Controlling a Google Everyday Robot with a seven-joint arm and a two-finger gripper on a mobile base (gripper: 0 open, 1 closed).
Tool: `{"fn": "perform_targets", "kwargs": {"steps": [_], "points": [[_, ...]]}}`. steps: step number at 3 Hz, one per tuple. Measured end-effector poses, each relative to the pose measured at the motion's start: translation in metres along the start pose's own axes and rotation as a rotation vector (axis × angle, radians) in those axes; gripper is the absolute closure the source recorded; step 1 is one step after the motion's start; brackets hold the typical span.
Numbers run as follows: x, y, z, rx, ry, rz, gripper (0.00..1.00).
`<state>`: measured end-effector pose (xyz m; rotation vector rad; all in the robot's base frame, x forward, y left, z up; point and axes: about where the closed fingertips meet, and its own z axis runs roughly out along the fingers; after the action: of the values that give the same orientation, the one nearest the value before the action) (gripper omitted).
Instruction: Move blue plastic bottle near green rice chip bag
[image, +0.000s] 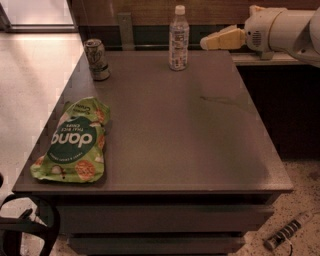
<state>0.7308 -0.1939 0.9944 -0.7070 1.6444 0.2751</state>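
Blue plastic bottle upright at the far edge of the bench, pincer just to its right.

A metal drink can stands near the far left corner. The green rice chip bag lies flat along the left edge toward the near left corner, well apart from the bottle. Bare bench top lies between bottle and bag, the can sitting off to the far side of that stretch. The pincer hangs above the far right part of the bench, tip pointing left at the bottle's upper half, apart from it; it is spread wide. A power strip lies on the floor beyond the near right corner.
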Motion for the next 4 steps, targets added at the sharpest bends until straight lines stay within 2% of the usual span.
{"fn": "perform_targets", "kwargs": {"steps": [1, 2, 4], "points": [[0.013, -0.014, 0.041, -0.008, -0.02, 0.053, 0.0], [0.018, -0.015, 0.083, -0.053, -0.063, 0.091, 0.0], [0.013, -0.007, 0.128, -0.107, -0.161, 0.129, 0.0]]}}
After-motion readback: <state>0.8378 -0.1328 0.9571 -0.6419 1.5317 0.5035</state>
